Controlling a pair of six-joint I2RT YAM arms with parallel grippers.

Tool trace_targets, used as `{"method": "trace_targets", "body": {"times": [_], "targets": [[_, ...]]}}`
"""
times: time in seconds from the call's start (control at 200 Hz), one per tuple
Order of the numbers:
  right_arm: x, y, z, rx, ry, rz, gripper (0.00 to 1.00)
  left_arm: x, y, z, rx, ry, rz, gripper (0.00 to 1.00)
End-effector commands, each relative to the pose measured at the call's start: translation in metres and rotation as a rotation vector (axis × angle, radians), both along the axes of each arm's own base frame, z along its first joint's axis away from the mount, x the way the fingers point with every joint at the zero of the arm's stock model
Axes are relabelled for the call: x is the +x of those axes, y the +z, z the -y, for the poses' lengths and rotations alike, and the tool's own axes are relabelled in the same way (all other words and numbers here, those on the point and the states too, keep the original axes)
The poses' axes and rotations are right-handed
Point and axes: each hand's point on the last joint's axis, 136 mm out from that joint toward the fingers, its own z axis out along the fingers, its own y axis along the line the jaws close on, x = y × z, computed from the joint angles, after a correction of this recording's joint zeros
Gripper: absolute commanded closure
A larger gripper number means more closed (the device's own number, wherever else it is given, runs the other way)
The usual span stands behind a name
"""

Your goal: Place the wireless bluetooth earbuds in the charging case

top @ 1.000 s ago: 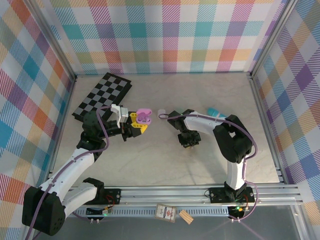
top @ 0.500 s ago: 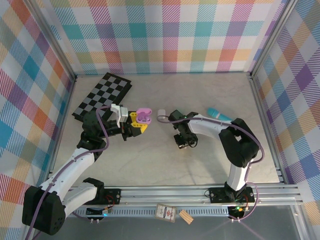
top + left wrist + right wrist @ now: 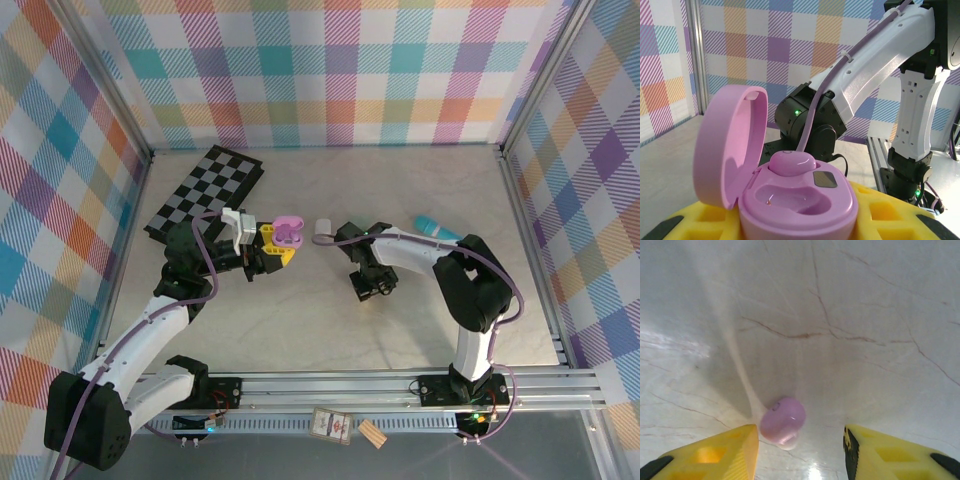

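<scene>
While left gripper (image 3: 279, 247) clamps the open case (image 3: 800, 205), right gripper (image 3: 801, 452) stands spread astride a purple earbud (image 3: 783, 421) on the table (image 3: 865, 315), untouched.

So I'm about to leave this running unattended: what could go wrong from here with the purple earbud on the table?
1. The small glossy purple earbud lies off-centre between the open right gripper, nearer one finger; closing could flick it across the smooth marbled table.
2. The open pink plastic charging case, clamped in the left gripper, holds one seated purple bud; a misaligned insertion might knock it or miss the empty slot.
</scene>
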Motion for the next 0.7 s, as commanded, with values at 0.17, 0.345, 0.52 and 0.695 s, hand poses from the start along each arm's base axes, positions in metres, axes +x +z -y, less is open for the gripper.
{"method": "trace_targets", "body": {"times": [0.17,0.345,0.52,0.695], "targets": [[0.005,0.013,0.021,-0.138,-0.008,0.040,0.55,-0.006,0.009,0.000,-0.016,-0.025,0.048,0.74],[0.006,0.022,0.022,-0.143,-0.008,0.054,0.55,-0.006,0.009,0.000,-0.016,-0.024,0.048,0.74],[0.007,0.039,-0.002,-0.013,-0.023,0.091,0.53,-0.005,0.009,-0.002,-0.022,-0.007,0.053,0.74],[0.016,0.036,-0.015,0.005,-0.086,0.146,0.54,0.000,0.014,-0.009,-0.051,0.026,0.050,0.75]]}}
